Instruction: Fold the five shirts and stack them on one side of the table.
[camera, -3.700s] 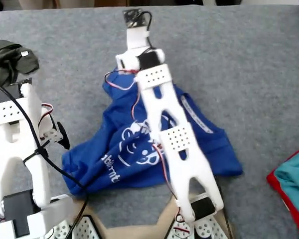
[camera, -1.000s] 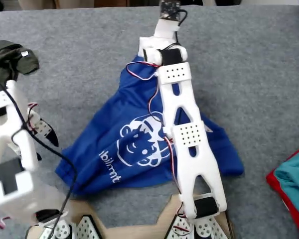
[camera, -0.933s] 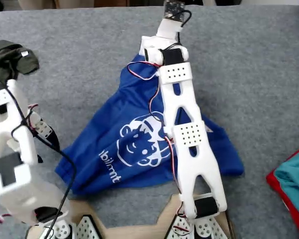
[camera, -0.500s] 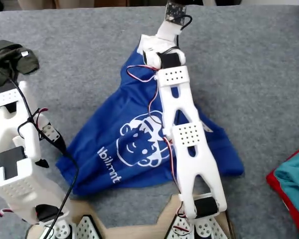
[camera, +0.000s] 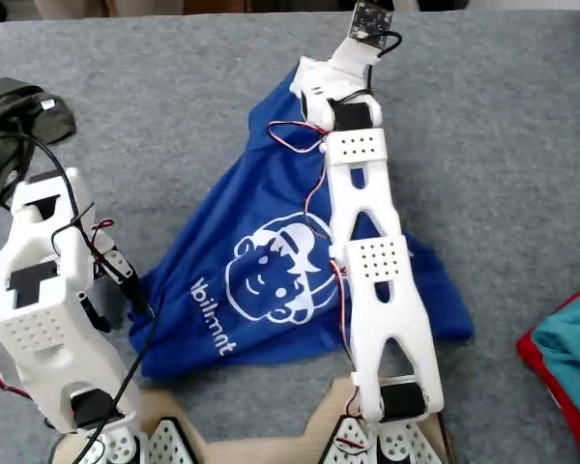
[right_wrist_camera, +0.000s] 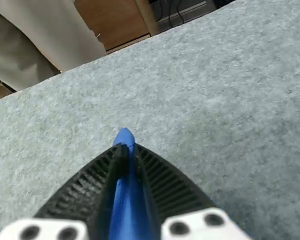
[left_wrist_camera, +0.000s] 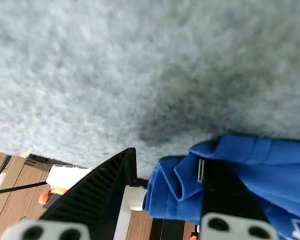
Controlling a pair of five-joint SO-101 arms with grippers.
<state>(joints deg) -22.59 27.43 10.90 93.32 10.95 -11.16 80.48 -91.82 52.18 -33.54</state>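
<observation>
A blue shirt [camera: 271, 261] with a white cartoon face lies spread in the middle of the grey table. My right gripper [camera: 306, 79] is at the shirt's far corner, shut on a pinch of blue cloth [right_wrist_camera: 123, 139] that sticks out past its fingertips. My left gripper [camera: 135, 292] sits low at the shirt's near left corner. In the left wrist view its fingers [left_wrist_camera: 102, 192] stand apart, with the bunched blue hem [left_wrist_camera: 185, 175] between them and lying against one finger.
A dark olive shirt [camera: 19, 111] is bundled at the far left edge. Red and teal cloth [camera: 565, 353] lies at the right edge. The arms' bases [camera: 271, 445] stand at the near edge. Bare grey felt [camera: 483, 126] stretches to the far right.
My right gripper has carried the shirt's far corner farther away and to the right, stretching the cloth. My left arm has swung in and down to the shirt's near left corner.
</observation>
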